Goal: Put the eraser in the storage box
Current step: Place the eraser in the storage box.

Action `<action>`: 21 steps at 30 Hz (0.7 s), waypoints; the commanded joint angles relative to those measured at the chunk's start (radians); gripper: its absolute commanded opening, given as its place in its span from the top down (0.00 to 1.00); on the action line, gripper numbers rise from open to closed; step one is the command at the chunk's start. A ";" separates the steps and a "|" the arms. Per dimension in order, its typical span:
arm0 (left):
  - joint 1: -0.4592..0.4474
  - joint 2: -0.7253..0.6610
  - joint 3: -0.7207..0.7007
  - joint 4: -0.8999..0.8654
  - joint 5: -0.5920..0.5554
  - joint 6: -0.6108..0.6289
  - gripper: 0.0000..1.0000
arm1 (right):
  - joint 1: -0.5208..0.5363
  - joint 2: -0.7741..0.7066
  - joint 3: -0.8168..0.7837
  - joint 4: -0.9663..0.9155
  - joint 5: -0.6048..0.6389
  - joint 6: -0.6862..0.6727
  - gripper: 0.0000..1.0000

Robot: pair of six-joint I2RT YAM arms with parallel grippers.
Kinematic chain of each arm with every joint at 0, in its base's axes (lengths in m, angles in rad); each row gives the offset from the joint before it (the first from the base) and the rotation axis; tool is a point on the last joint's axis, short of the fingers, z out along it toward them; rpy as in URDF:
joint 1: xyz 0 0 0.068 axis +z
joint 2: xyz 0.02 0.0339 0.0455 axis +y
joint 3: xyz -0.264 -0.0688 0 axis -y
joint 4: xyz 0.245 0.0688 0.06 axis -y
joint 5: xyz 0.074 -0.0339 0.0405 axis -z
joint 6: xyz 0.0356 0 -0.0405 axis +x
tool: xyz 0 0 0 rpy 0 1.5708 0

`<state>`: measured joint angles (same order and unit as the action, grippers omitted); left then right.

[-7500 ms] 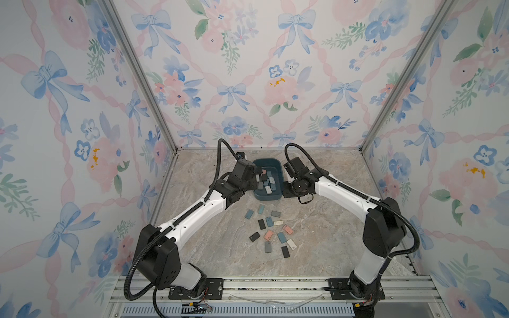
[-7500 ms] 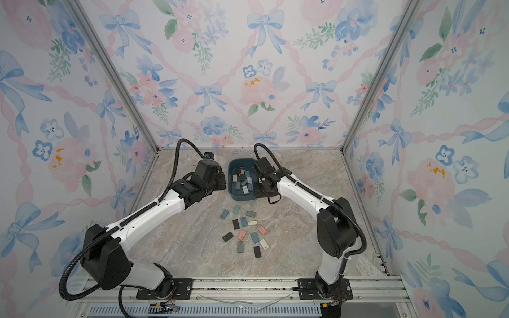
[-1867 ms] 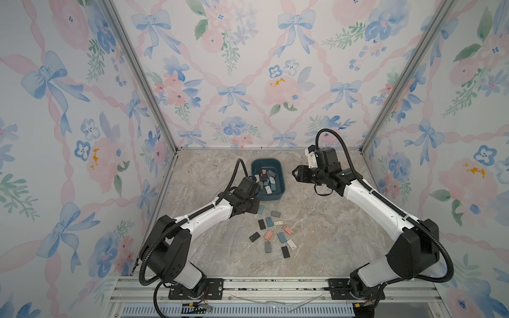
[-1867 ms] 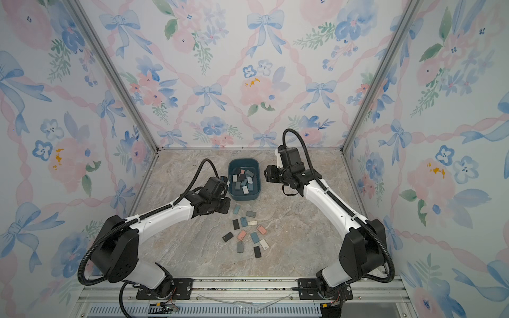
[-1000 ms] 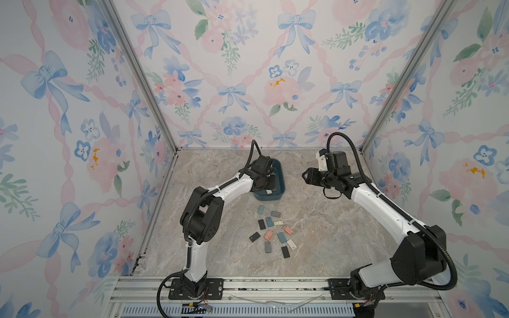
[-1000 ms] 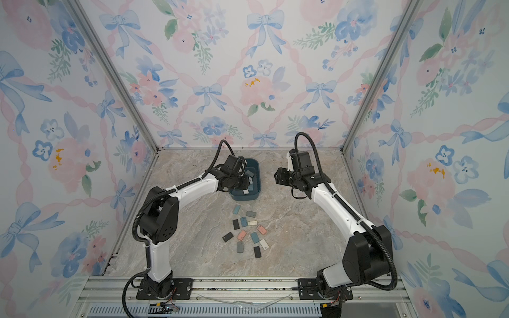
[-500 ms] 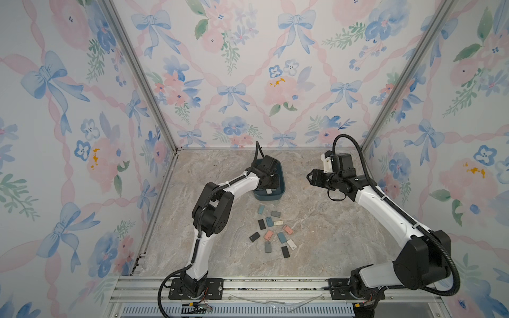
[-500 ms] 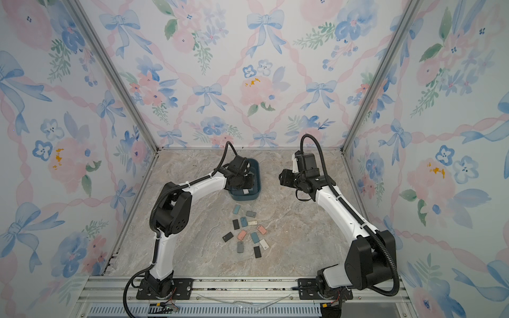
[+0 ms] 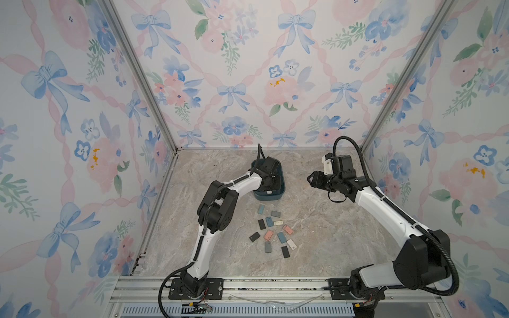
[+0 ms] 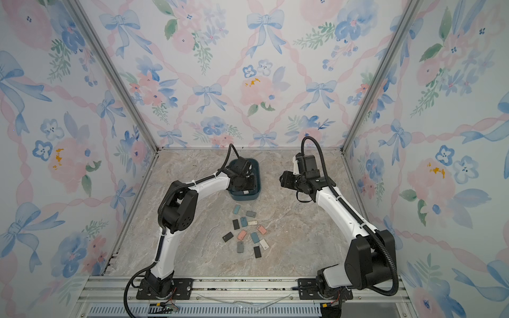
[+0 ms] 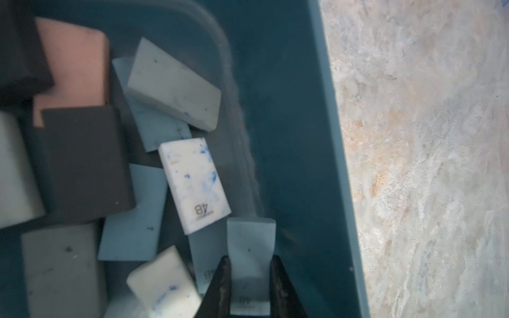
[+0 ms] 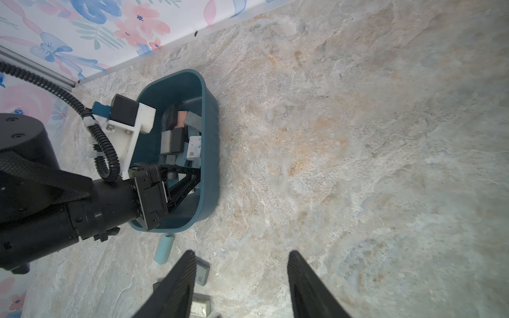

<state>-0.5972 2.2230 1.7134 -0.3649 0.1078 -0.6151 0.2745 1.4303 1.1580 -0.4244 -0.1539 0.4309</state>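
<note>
The left wrist view is showing what both top views are hiding. At the lower centre of that frame, the left gripper (image 11: 250, 260) is clamping a pale blue eraser (image 11: 250, 239) inside the storage box (image 11: 292, 137), close to one wall. Whether the eraser is touching the floor of the box cannot be told.

In both top views the left arm (image 9: 242, 183) is covering most of the box at mid-frame, masking the grip and the contents.

The right gripper (image 12: 242, 254) is standing open and empty, well apart from the box, above the table (image 12: 385, 165).

Loose erasers (image 9: 268, 234) are lying scattered on the table, below the box in a top view.

Inside the box, a white 4B eraser (image 11: 194, 184), a black eraser (image 11: 82, 162), a pink eraser (image 11: 74, 63) and others are lying heaped.
</note>
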 commanded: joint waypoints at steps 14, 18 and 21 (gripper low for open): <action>-0.010 0.019 0.040 -0.006 0.015 -0.021 0.64 | -0.009 -0.026 -0.008 0.004 -0.026 0.012 0.44; -0.009 0.007 0.038 -0.006 0.009 -0.020 0.64 | -0.009 -0.034 -0.006 0.000 -0.026 0.010 0.44; -0.009 -0.017 0.031 -0.006 -0.003 -0.017 0.64 | -0.009 -0.043 -0.006 -0.006 -0.025 0.009 0.44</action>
<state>-0.6022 2.2230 1.7267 -0.3645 0.1165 -0.6331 0.2745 1.4254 1.1580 -0.4229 -0.1661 0.4309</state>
